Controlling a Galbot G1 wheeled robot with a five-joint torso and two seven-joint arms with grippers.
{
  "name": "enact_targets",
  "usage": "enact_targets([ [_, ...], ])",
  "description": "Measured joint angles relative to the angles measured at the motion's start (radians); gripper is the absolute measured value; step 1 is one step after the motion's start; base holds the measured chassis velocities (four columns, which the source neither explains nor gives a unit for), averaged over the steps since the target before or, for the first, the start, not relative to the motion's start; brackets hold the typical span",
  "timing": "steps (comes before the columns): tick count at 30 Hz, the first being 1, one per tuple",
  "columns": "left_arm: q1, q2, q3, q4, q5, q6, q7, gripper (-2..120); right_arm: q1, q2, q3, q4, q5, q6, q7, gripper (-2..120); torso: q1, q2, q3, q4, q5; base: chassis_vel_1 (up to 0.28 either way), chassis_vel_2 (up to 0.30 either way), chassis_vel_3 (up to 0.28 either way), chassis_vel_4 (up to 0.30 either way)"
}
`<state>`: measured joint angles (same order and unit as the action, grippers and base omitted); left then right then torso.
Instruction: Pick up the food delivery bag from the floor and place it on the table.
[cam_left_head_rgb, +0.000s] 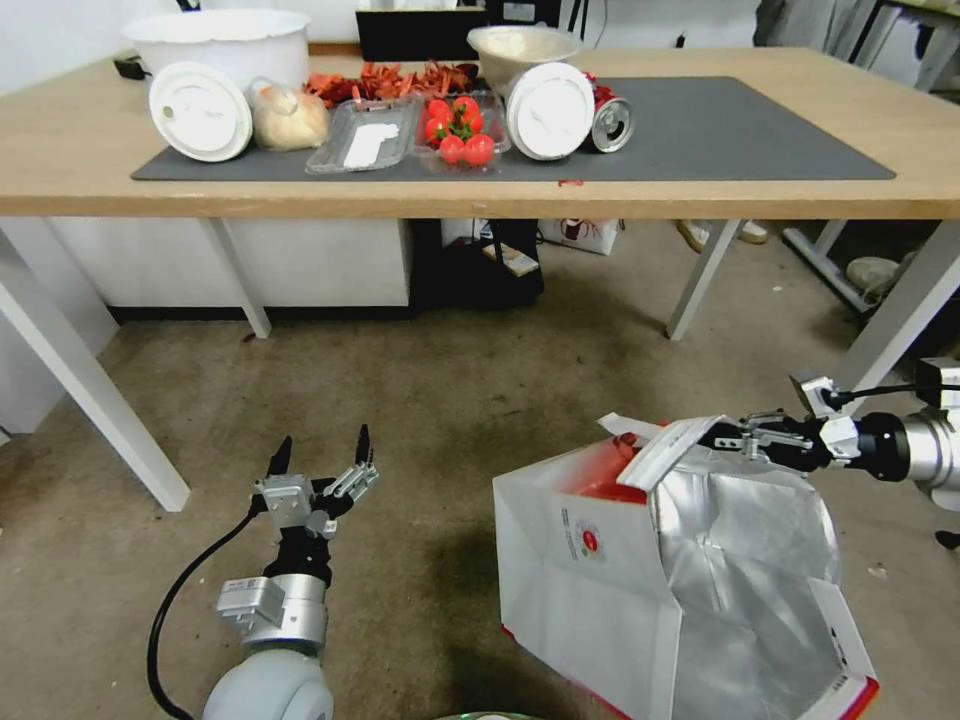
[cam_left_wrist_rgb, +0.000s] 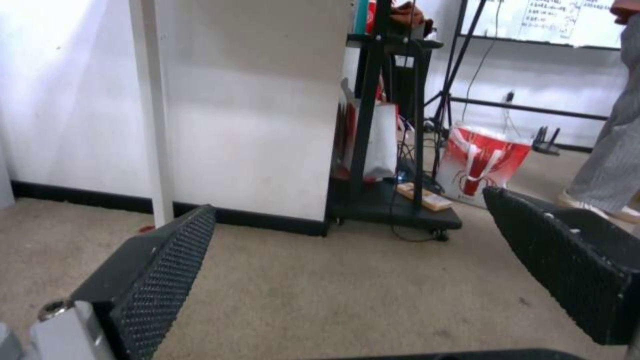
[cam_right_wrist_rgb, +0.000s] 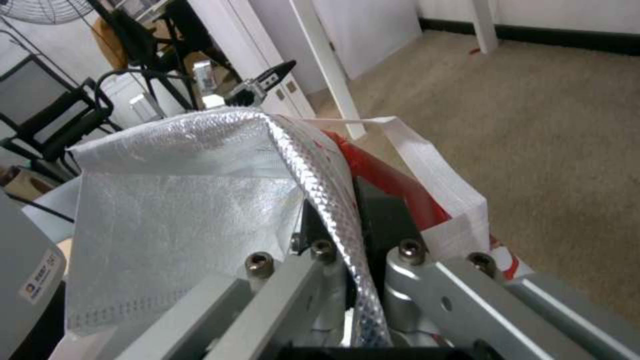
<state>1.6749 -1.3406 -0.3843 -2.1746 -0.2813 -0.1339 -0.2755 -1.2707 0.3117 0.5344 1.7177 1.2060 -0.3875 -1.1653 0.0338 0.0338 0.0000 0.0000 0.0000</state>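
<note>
The food delivery bag (cam_left_head_rgb: 600, 570) hangs tilted above the floor (cam_left_head_rgb: 420, 400) at the right, white with red trim, a round red logo and silver foil lining (cam_right_wrist_rgb: 173, 200). My right gripper (cam_left_head_rgb: 715, 437) reaches in from the right and is shut on the bag's upper edge, with a white strap handle (cam_right_wrist_rgb: 433, 170) folded over beside it. My left gripper (cam_left_head_rgb: 320, 452) hovers open over the floor to the bag's left, nothing between its black fingers (cam_left_wrist_rgb: 160, 270). The table (cam_left_head_rgb: 480, 195) with its dark grey mat (cam_left_head_rgb: 720, 130) stands behind.
On the mat sit white bowls (cam_left_head_rgb: 220, 45), lids, a tomato punnet (cam_left_head_rgb: 460, 130), a clear tray and a can. Slanted white legs (cam_left_head_rgb: 700, 280) and a black cart (cam_left_wrist_rgb: 393, 200) stand under the table. A small red-printed bag (cam_left_wrist_rgb: 480, 162) sits farther back.
</note>
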Motion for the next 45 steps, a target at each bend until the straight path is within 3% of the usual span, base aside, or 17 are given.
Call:
enact_targets([
  [9, -0.001, 0.001, 0.0, 0.003, -0.01, -0.032, -0.003, 100, -0.008, 0.008, 0.0, 0.011, -0.014, 0.003, -0.007, 0, 0.001, 0.006, 0.004, -0.0001, 0.0, 0.0, 0.0, 0.0, 0.0],
  [27, 0.01, 0.002, -0.005, -0.009, -0.007, -0.032, -0.008, 100, -0.013, 0.021, 0.002, 0.021, -0.026, 0.007, -0.011, 0, 0.006, 0.086, 0.078, -0.0001, 0.0, 0.0, 0.0, 0.0, 0.0],
  [45, 0.009, 0.003, -0.005, -0.008, -0.006, -0.03, -0.007, 100, -0.015, 0.022, 0.003, 0.024, -0.03, 0.007, -0.018, 0, 0.019, 0.156, 0.136, 0.0, 0.0, 0.0, 0.0, 0.0, 0.0],
])
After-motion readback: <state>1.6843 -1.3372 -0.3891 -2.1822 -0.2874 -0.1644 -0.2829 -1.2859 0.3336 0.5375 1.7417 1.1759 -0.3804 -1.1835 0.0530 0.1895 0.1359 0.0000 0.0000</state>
